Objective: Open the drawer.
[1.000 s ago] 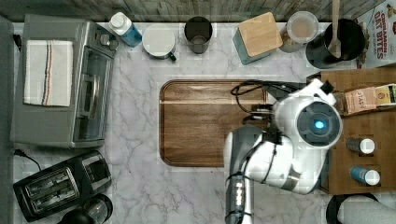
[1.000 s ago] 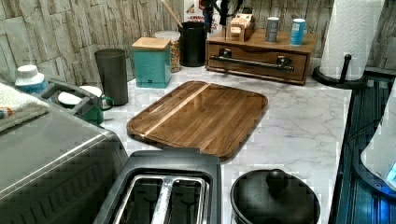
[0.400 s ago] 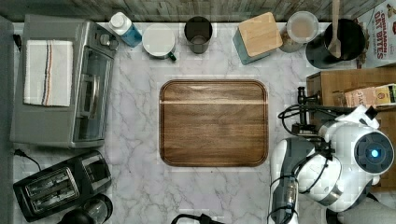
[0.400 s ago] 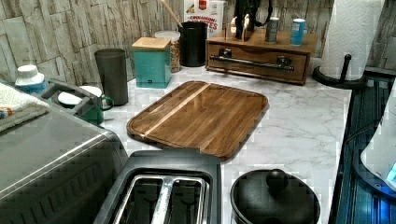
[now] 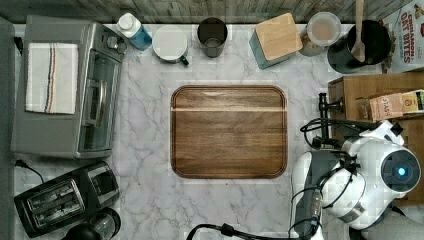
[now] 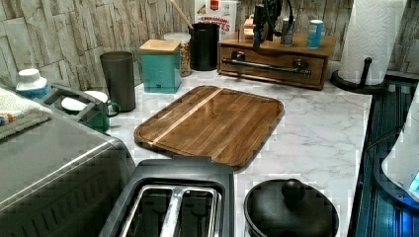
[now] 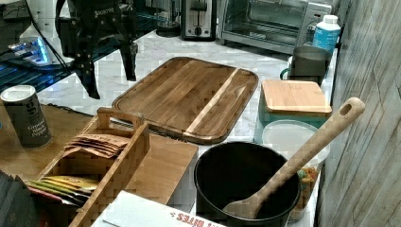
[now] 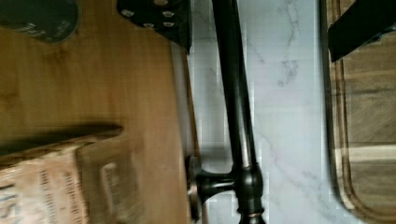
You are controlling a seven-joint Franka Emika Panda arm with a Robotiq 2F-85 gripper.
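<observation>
A: Gripper (image 7: pixel 109 80) hangs at the right view's upper left, its two black fingers (image 7: pixel 90 78) spread apart, tips above the marble worktop (image 7: pixel 161 49).

B: Nearby?

A: Wooden tray (image 7: pixel 189 97) just beside. Tea box (image 7: pixel 101 161) and tin (image 7: pixel 26 116) on the cabinet top (image 7: pixel 165 163). Black pot (image 7: pixel 246 187) holds a wooden spoon (image 7: pixel 302 151).

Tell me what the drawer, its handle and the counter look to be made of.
Drawer: medium-brown wood, grain showing, satin finish. Handle: probably dark metal, with a slight sheen along the bar. Counter: white marble or a marble-look surface, grey veins, smooth.
</observation>
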